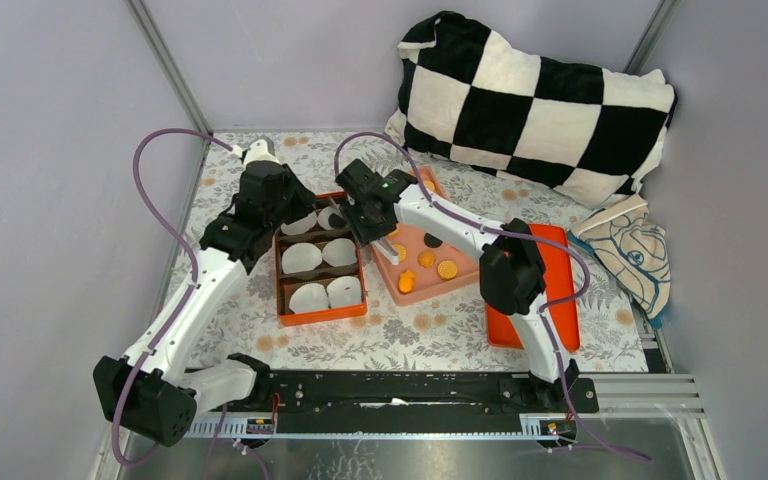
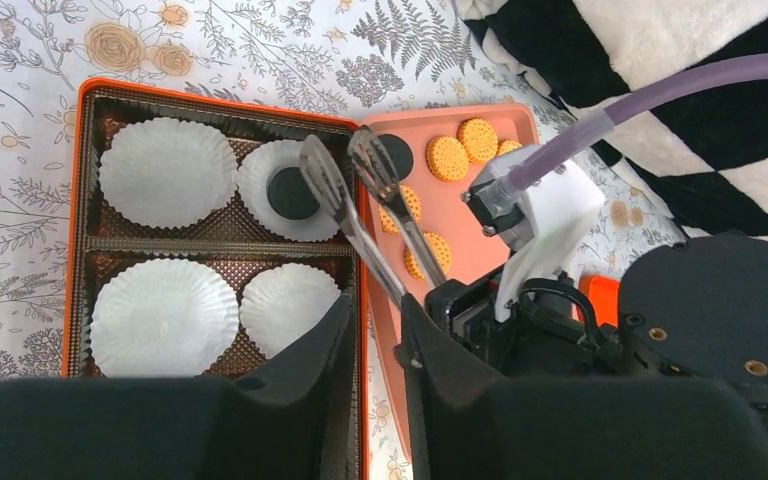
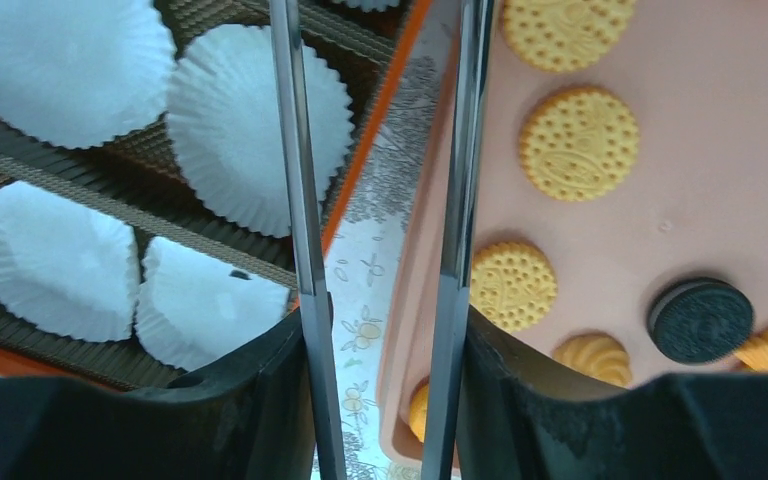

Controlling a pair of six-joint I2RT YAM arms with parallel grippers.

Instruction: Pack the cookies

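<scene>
Golden round cookies (image 3: 573, 143) and two black ones (image 3: 700, 320) lie on the pink tray (image 1: 430, 287). One black cookie (image 2: 292, 193) rests in a white paper cup in the orange box (image 1: 320, 316). My right gripper (image 3: 380, 330) is shut on metal tongs (image 3: 295, 150). The tongs' arms are spread and hold nothing, and their tips (image 2: 322, 160) hover over that cup and the box's wall. My left gripper (image 2: 375, 310) hangs over the box's back wall, its fingers a narrow gap apart with nothing between them.
Empty white paper cups (image 2: 165, 172) fill the box's other compartments. An orange lid (image 1: 560, 290) lies right of the tray, a printed cloth (image 1: 630, 250) beyond it, and a checked pillow (image 1: 530, 90) at the back right. Walls close in both sides.
</scene>
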